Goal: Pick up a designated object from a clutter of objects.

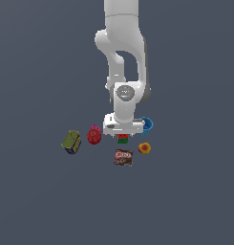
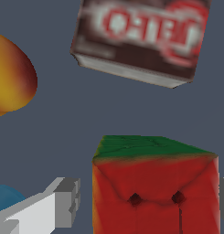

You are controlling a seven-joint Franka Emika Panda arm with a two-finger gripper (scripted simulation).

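Observation:
The designated object, a small cube (image 1: 122, 139) with a red face and a green face, sits on the grey floor directly under my gripper (image 1: 122, 136). In the wrist view the cube (image 2: 154, 187) fills the space between the two fingers of my gripper (image 2: 147, 201). The grey left finger (image 2: 63, 203) stands a small gap away from the cube's side. The other finger shows only as a sliver at the frame's edge, close against the cube. The jaws are open around the cube. The rest of the clutter of objects lies around it.
A brown packet (image 1: 123, 157) (image 2: 141, 39) lies just in front of the cube. A yellow-orange round piece (image 1: 144, 148) (image 2: 10, 77) and a blue cup (image 1: 147, 124) (image 2: 6, 199) sit toward the exterior view's right. A red fruit (image 1: 94, 136) and an olive-green can (image 1: 71, 141) sit toward its left.

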